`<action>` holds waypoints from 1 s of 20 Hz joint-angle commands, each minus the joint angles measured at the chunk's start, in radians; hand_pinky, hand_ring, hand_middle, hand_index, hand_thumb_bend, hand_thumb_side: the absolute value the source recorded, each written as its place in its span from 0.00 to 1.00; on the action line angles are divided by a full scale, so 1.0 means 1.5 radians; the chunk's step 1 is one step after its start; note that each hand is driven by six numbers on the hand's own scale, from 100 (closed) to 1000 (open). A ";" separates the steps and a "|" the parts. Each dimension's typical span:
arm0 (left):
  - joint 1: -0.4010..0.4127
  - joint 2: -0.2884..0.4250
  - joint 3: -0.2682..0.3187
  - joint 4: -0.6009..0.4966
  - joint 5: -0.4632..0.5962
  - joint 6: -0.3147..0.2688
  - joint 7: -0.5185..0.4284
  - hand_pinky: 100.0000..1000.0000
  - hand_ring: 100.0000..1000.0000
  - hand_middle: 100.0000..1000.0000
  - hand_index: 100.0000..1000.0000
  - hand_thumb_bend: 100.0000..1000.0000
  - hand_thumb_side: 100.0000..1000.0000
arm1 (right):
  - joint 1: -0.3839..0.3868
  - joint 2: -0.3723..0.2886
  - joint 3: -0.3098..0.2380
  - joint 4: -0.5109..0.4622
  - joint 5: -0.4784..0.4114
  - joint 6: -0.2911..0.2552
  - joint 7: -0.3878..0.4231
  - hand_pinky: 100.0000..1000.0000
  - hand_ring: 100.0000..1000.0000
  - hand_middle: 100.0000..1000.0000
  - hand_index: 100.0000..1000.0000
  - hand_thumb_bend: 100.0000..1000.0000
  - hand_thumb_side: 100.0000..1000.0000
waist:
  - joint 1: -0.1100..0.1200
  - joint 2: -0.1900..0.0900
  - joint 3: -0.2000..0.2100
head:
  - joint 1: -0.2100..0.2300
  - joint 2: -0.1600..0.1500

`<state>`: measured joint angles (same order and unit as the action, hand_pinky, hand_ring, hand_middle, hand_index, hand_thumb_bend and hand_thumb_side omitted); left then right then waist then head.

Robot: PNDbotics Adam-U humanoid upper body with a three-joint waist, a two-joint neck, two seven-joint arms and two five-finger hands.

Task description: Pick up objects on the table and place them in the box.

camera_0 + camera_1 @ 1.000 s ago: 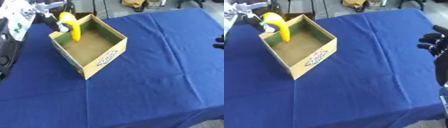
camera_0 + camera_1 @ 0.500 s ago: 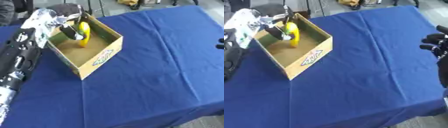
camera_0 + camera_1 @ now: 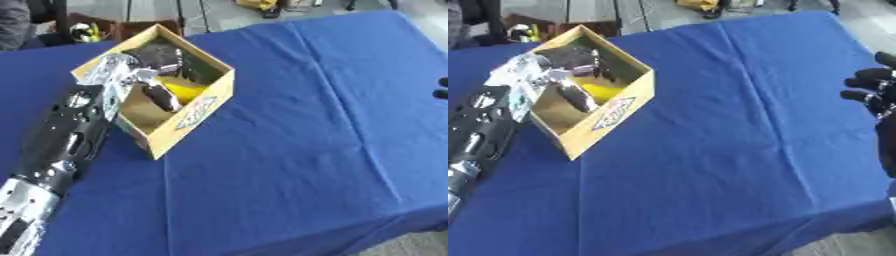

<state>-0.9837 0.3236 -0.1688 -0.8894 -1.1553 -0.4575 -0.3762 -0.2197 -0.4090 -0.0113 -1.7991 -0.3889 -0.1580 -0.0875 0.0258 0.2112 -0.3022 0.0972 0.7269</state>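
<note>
Left eye view, left hand: the left hand (image 3: pixel 153 75) is reached down inside the box, its arm coming up from the lower left corner across the box's near-left wall.
Left hand state: dark fingers (image 3: pixel 163 97) point down toward the box floor; whether they are curled round anything or hang relaxed cannot be told, as the hand is blurred.
Yellow object: a yellow object (image 3: pixel 185 89), curved, lies in the box just beside the fingers on their right; contact between the two cannot be made out.
Box: the cardboard box (image 3: pixel 203 106) is open at the top and surrounds the hand; its printed outer wall faces away from the hand toward the lower right.
Bench: the bench (image 3: pixel 306 130) is covered by a blue cloth that spreads out wide to the right of the hand and below it, with creases running through it.
Right eye view, right hand: the right hand (image 3: pixel 873 91) shows at the right edge, well apart from the box and the left hand, its black fingers bent and holding nothing.
Beyond the hand: past the far side of the box, off the bench, a brown crate (image 3: pixel 103 31) stands on the floor.
</note>
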 commanded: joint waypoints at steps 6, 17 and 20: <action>-0.009 0.020 0.009 -0.043 0.024 0.021 0.038 0.69 0.62 0.63 0.73 0.85 0.68 | -0.005 -0.010 -0.006 -0.003 -0.005 -0.002 0.001 0.62 0.63 0.56 0.79 0.00 0.81 | -0.007 -0.011 0.006 | -0.006 -0.007; 0.062 0.047 0.074 -0.208 0.149 0.043 0.090 0.72 0.56 0.57 0.71 0.43 0.81 | 0.005 -0.012 -0.020 -0.001 -0.001 -0.006 -0.009 0.62 0.63 0.56 0.79 0.00 0.81 | -0.013 -0.014 0.061 | -0.040 -0.008; 0.114 0.032 0.124 -0.262 0.182 0.058 0.123 0.72 0.55 0.56 0.71 0.40 0.88 | 0.006 -0.012 -0.026 -0.001 0.001 -0.008 -0.013 0.62 0.63 0.56 0.78 0.00 0.81 | -0.014 -0.011 0.081 | -0.049 -0.013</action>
<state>-0.7998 0.3639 -0.0210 -1.2347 -0.9046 -0.3779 -0.2125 -0.2026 -0.4090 -0.0363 -1.7933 -0.3889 -0.1689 -0.1024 0.0080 0.2094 -0.1763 0.0318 0.7202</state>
